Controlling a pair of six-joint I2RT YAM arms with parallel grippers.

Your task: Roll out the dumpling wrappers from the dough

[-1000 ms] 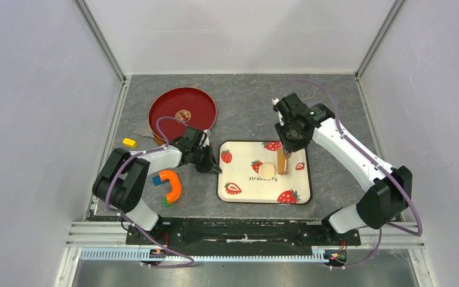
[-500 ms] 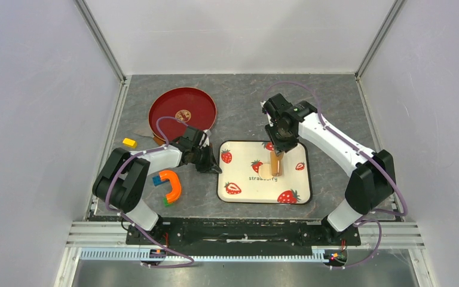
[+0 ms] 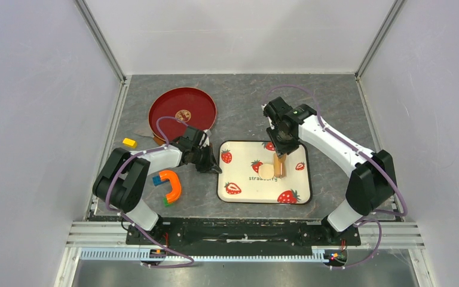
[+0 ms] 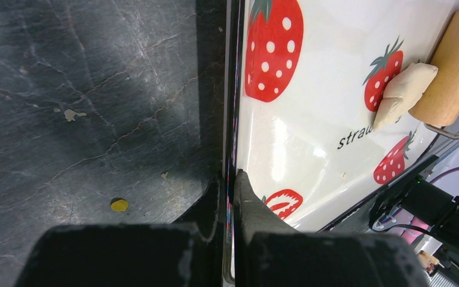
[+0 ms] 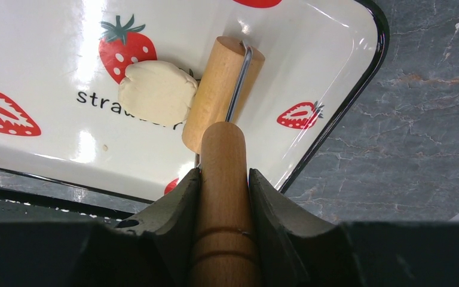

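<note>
The dough (image 3: 266, 171) is a small pale cream flattened lump on the white strawberry tray (image 3: 239, 194); it also shows in the right wrist view (image 5: 157, 92) and the left wrist view (image 4: 403, 94). My right gripper (image 5: 222, 179) is shut on the handle of the tan wooden roller (image 5: 221, 95), whose barrel rests on the tray against the dough's right side (image 3: 281, 165). My left gripper (image 4: 230, 179) is shut on the tray's left rim (image 4: 232, 107), seen from above at the tray's left edge (image 3: 212, 164). No round wrapper discs are in view.
A dark red round plate (image 3: 182, 110) lies at the back left. A small yellow block (image 3: 129, 142) and an orange horseshoe toy (image 3: 170, 185) with blue and green pieces lie left of the tray. A yellow crumb (image 4: 119, 205) sits on the dark mat.
My right gripper moved the roller left over the dough, then back right so it sits against the dough's right side. The left arm has not moved.
</note>
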